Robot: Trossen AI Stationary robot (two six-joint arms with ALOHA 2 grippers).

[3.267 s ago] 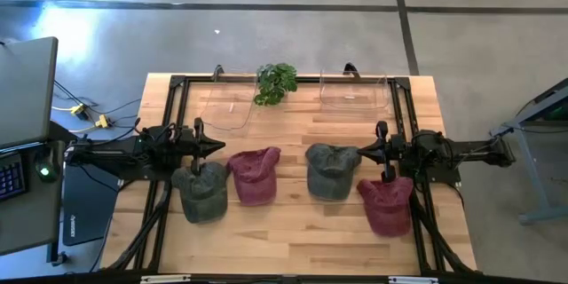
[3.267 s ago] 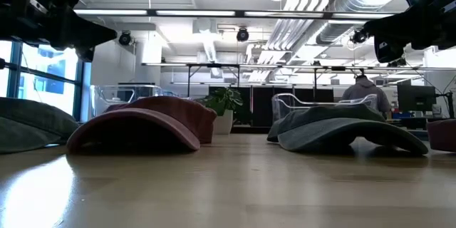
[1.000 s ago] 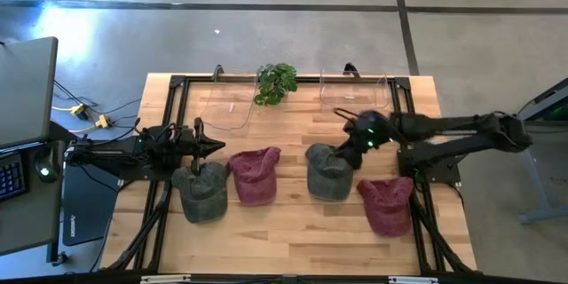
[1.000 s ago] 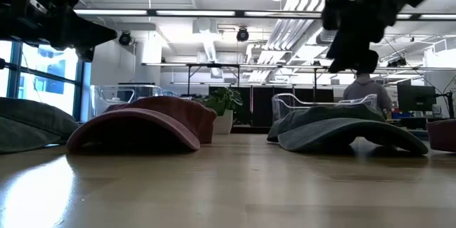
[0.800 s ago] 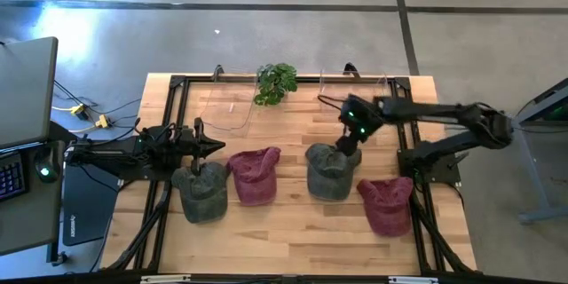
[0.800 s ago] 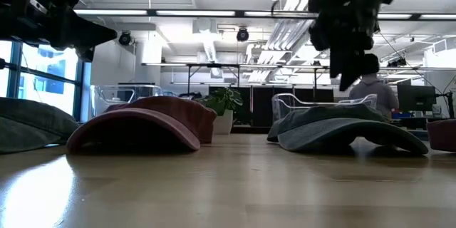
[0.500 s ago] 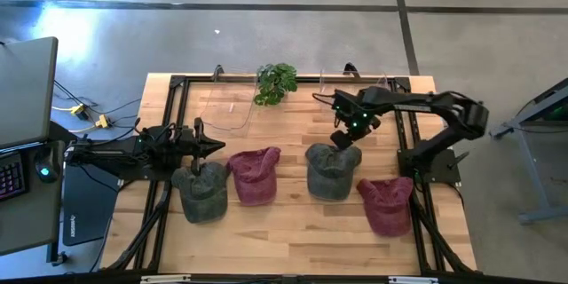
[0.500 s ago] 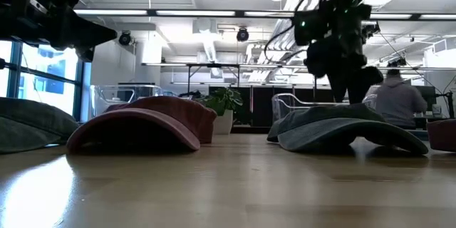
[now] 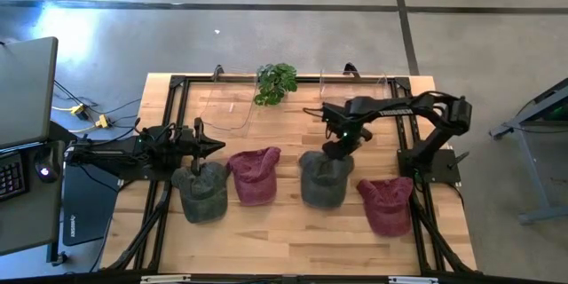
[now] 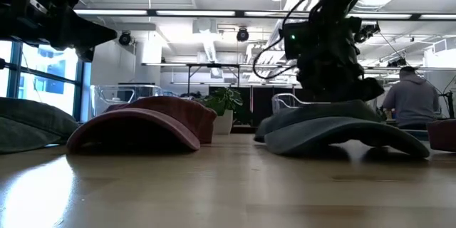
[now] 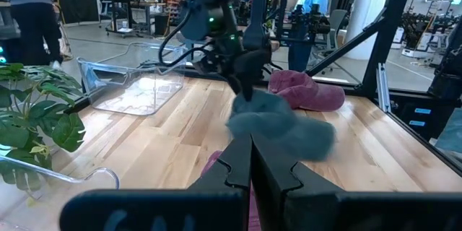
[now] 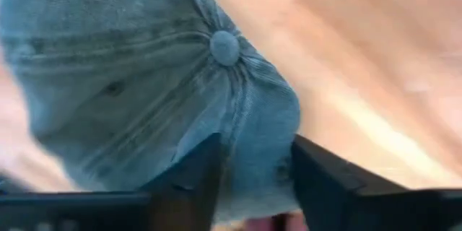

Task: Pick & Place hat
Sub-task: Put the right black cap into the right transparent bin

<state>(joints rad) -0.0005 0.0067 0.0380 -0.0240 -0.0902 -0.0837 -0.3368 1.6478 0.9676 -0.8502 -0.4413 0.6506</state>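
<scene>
Hat pickup enters its contact stage: the grey cap [image 9: 321, 178], second from the right in a row of four on the wooden table [image 9: 293, 231], now sits a shade closer to the potted plant [image 9: 275, 82] side than it did half a second ago, apparently nudged as the right gripper [image 9: 337, 148] landed on it. Taking the plant at the table's far edge as the mark, the cap lies nearer the front and somewhat to the right, between the maroon cap [image 9: 255, 175] on its left and a second maroon cap [image 9: 387, 204] at the right end of the row. Two clear plastic bins [image 9: 353, 91], probably where the hats go, flank the plant. The right arm, which three seconds back waited beside the far-right cap, has swung across and dropped onto the grey cap's rear crown. In the right wrist view, its fingers [image 12: 184, 180] are spread, straddling the cloth just below the top button [image 12: 224, 47], not yet pinched shut. The grasp looks imminent; closing on the fabric would come next. The left gripper [image 9: 199, 146] hovers above the darker grey cap [image 9: 202, 193] at the row's left end, its fingers pressed together on nothing.
</scene>
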